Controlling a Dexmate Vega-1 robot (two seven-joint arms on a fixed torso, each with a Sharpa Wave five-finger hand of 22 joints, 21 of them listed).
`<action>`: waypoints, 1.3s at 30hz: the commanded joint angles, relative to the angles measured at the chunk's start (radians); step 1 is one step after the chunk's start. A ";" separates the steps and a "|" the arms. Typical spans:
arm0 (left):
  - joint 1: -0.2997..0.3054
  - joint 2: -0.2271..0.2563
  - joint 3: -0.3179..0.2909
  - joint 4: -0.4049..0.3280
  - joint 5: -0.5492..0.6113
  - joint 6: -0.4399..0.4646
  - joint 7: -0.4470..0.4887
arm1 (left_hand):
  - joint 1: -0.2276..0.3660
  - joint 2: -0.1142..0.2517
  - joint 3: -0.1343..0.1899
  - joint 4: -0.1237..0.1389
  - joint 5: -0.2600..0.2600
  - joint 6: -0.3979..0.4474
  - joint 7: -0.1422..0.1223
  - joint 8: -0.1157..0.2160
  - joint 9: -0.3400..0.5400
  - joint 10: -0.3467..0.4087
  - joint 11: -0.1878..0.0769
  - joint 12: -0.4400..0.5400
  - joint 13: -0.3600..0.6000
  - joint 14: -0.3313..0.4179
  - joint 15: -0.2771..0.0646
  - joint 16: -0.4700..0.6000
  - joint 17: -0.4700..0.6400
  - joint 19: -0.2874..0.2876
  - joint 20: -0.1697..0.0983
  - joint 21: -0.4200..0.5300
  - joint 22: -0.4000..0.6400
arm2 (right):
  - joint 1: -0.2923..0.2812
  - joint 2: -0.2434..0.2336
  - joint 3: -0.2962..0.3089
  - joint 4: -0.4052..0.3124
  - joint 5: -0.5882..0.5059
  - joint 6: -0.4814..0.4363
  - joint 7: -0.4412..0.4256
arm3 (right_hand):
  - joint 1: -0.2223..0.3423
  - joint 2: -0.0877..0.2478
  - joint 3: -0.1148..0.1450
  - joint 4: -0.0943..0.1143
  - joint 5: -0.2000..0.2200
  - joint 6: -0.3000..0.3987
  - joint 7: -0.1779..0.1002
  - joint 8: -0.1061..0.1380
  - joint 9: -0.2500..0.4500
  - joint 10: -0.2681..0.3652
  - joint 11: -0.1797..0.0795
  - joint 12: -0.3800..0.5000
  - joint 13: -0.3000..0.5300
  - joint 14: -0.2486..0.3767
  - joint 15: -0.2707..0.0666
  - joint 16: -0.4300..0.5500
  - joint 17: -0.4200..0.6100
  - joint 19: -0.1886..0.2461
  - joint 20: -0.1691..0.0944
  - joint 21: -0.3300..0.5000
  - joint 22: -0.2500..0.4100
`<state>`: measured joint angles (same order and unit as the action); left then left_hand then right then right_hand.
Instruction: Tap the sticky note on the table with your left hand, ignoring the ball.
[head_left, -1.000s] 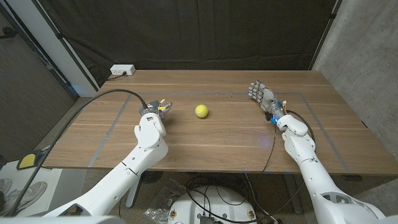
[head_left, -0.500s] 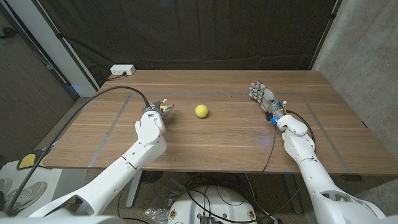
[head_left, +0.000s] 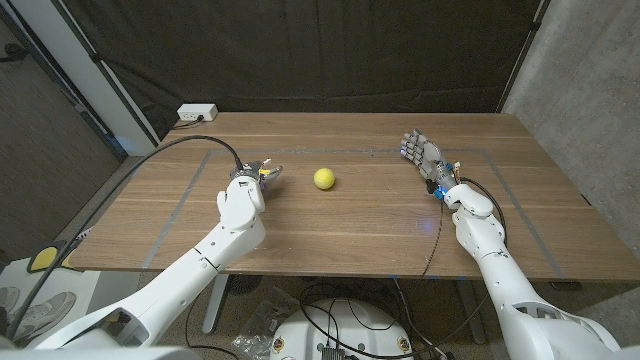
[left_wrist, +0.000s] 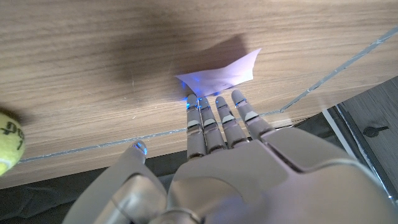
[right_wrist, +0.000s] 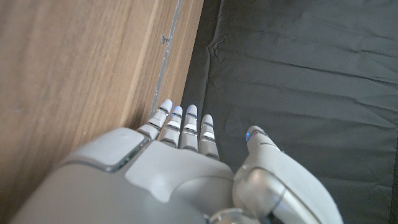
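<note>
A pale sticky note (left_wrist: 221, 73) lies on the wooden table (head_left: 360, 220) with one corner lifted. My left hand (head_left: 256, 174) (left_wrist: 236, 168) reaches over it, fingers (left_wrist: 214, 118) straight and close together, tips at the note's near edge; it holds nothing. In the head view the hand covers the note. A yellow tennis ball (head_left: 323, 178) (left_wrist: 7, 140) sits just to the right of that hand, apart from it. My right hand (head_left: 421, 153) (right_wrist: 180, 162) stands at the back right with its fingers stretched out and nothing in it.
A white power strip (head_left: 197, 113) lies at the table's back left corner. Thin tape lines (head_left: 188, 192) mark a rectangle on the tabletop. A black cable (head_left: 190, 146) arcs over the left side to my left arm. A dark curtain hangs behind the table.
My left hand has edged forward and slightly right over the note. The ball and my right hand have stayed put.
</note>
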<state>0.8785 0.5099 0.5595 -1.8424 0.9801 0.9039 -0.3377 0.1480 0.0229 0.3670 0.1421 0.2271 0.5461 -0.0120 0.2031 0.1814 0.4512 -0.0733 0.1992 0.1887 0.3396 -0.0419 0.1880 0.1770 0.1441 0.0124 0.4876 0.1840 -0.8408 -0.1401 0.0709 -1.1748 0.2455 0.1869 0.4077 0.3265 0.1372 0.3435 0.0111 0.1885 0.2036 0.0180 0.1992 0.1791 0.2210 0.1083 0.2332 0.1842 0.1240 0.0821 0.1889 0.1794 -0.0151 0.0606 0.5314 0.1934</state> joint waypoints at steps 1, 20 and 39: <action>0.053 -0.006 -0.040 -0.026 -0.001 -0.040 0.111 | -0.010 0.005 -0.008 0.002 0.006 0.010 -0.003 0.004 0.003 0.007 0.002 0.003 0.002 0.008 -0.073 0.001 0.002 -0.001 0.003 -0.005 0.003 | 0.005 0.006 0.005 0.012 -0.001 0.008 -0.001 | -0.011 0.000 0.004 0.005 -0.003 0.007 -0.003 -0.003 0.005 0.009 0.001 -0.004 0.002 0.004 0.001 0.000 0.002 -0.001 -0.003 -0.003 0.001; 0.156 -0.060 -0.098 -0.026 0.014 -0.154 0.422 | 0.002 0.022 -0.008 -0.011 0.014 0.160 0.021 0.040 0.007 0.155 0.018 0.034 0.006 0.151 -0.060 0.028 0.005 0.081 0.024 0.008 0.004 | -0.022 0.008 0.013 -0.019 0.004 0.001 -0.011 | -0.021 -0.001 0.002 0.009 -0.003 0.001 -0.005 -0.007 0.005 0.005 0.001 -0.008 0.002 0.005 0.002 0.000 0.002 0.001 -0.004 -0.005 0.001; 0.103 -0.083 -0.057 0.033 0.066 -0.086 0.323 | 0.008 -0.014 -0.031 -0.024 0.007 0.289 0.060 0.048 0.004 0.273 0.050 0.029 0.003 0.287 -0.048 0.026 -0.001 0.283 0.051 0.060 0.000 | -0.012 0.002 0.018 -0.002 0.005 0.012 -0.014 | -0.038 -0.003 -0.002 0.018 -0.002 -0.012 -0.007 -0.011 0.005 0.002 0.001 -0.011 0.002 0.008 0.002 0.002 0.003 0.002 -0.004 -0.007 0.002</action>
<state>1.0051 0.4398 0.4868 -1.8422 1.0297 0.7912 0.0261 0.1537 0.0198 0.3388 0.1222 0.2350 0.8277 0.0500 0.2588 0.1859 0.7187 -0.0242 0.2389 0.1916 0.6176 -0.0577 0.2257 0.1767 0.3768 0.0641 0.5327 0.1839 -0.8604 -0.1354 0.0869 -1.1915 0.2505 0.1926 0.3948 0.2985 0.1335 0.3380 0.0224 0.1885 0.1943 0.0087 0.1886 0.1791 0.2209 0.1084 0.2274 0.1842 0.1240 0.0821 0.1889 0.1791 -0.0151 0.0606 0.5249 0.1931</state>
